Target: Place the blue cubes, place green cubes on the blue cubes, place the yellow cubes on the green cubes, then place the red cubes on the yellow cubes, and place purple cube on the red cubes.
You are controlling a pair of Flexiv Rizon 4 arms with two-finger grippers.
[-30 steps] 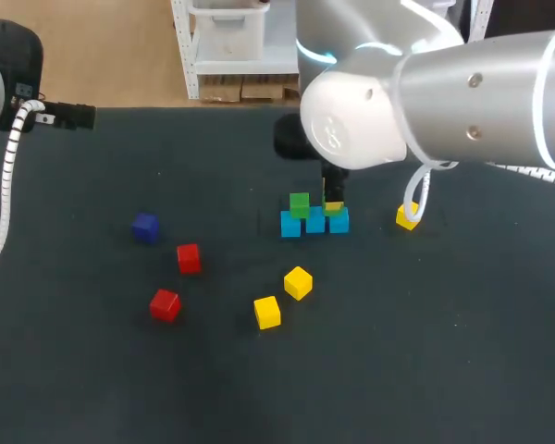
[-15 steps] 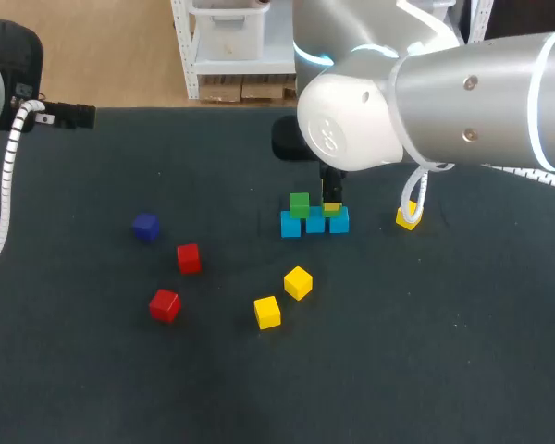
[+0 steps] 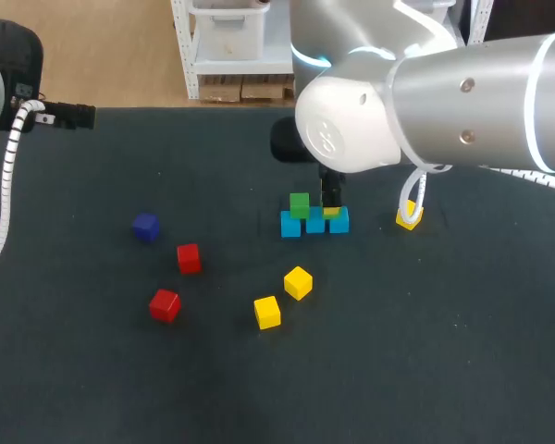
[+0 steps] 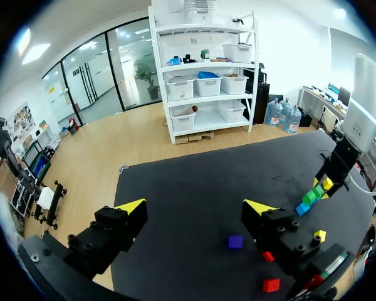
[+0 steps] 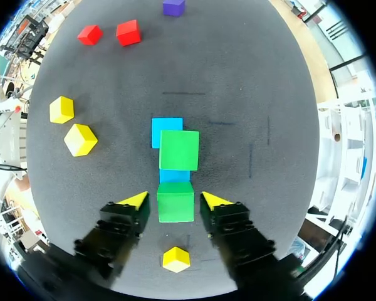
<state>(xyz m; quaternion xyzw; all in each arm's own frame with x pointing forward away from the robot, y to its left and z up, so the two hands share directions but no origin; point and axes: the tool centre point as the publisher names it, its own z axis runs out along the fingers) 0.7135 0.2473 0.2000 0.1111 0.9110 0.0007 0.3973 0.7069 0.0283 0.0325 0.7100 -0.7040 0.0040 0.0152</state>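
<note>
- The right gripper [image 5: 175, 199] is released. Its fingers straddle a green cube [image 5: 175, 204] with a slim gap on each side.
- That cube sits on one end of the blue cubes [image 3: 314, 224], a row of three near the middle of the bench [image 3: 425, 370].
- A second green cube [image 3: 300, 204] rests toward the row's other end, at 9 o'clock of the first.
- The left gripper [image 4: 195, 207] hangs spread wide over the bench's 10 o'clock corner.
- The purple cube [image 3: 146, 228] lies at 9 o'clock of the row and two red cubes [image 3: 189, 258] at 8 o'clock.
- Two yellow cubes [image 3: 298, 282] lie at 6 o'clock of the row and a third yellow cube [image 3: 408, 219] at 3 o'clock.
</note>
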